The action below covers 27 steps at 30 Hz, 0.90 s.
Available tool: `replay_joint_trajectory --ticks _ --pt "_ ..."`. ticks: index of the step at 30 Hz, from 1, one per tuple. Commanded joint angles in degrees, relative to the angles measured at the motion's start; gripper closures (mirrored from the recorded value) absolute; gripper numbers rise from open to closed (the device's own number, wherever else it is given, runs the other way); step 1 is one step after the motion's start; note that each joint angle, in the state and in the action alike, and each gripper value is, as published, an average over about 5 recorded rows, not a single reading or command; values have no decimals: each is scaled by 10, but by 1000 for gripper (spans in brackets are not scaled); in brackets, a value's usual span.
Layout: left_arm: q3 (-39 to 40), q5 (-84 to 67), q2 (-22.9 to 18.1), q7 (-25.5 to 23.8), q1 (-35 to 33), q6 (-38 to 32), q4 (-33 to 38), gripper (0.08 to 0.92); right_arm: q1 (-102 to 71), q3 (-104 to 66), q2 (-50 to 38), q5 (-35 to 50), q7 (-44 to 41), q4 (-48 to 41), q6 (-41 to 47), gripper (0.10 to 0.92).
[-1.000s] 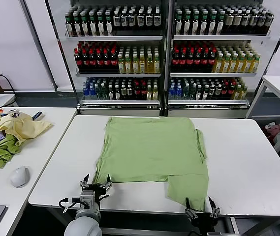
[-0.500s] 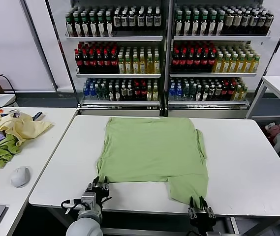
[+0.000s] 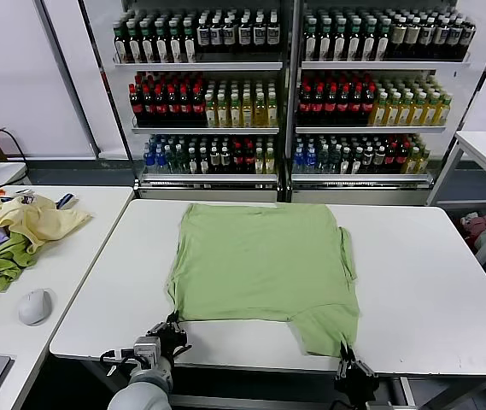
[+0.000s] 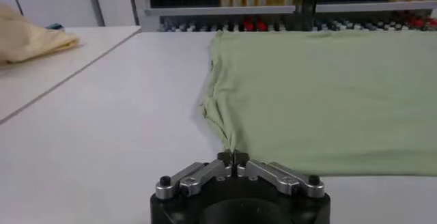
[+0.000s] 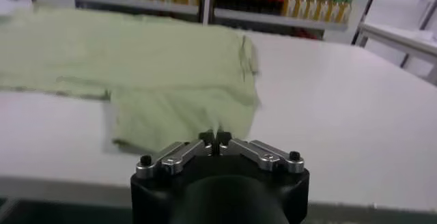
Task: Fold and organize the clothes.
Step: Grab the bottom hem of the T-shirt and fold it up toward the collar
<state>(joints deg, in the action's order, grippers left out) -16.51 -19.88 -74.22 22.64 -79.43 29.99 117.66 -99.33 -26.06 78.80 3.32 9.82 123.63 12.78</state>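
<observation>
In the head view, the shirt (image 3: 264,265) is spread flat mid-frame on the white counter (image 3: 422,290). In the left wrist view, the left gripper (image 4: 233,157) is pressed together on the shirt's near corner. In the right wrist view, the right gripper (image 5: 216,139) is pinched on the hem.

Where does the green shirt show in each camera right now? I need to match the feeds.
Head view: green shirt spread flat mid-table, one flap reaching the near edge.
Left wrist view: fills the right half of the view, near corner pinched at the left end effector.
Right wrist view: spreads away from the right end effector.
Shared landmark: bottle shelves behind.
</observation>
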Motion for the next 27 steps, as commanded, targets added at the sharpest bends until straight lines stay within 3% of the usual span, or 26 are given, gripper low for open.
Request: replay_joint_trajectory --ticks 1,9,27 --pt "-9 -22 11 -10 -5 -42 70 914 24 -27 -23 31 -10 49 -34 899" --pt "-10 -44 24 -20 41 -49 42 914 104 -32 -47 55 -6 7 -19 899" --pt "56 2 42 -26 202 -37 -139 914 348 37 -83 66 -14 -188 25 899"
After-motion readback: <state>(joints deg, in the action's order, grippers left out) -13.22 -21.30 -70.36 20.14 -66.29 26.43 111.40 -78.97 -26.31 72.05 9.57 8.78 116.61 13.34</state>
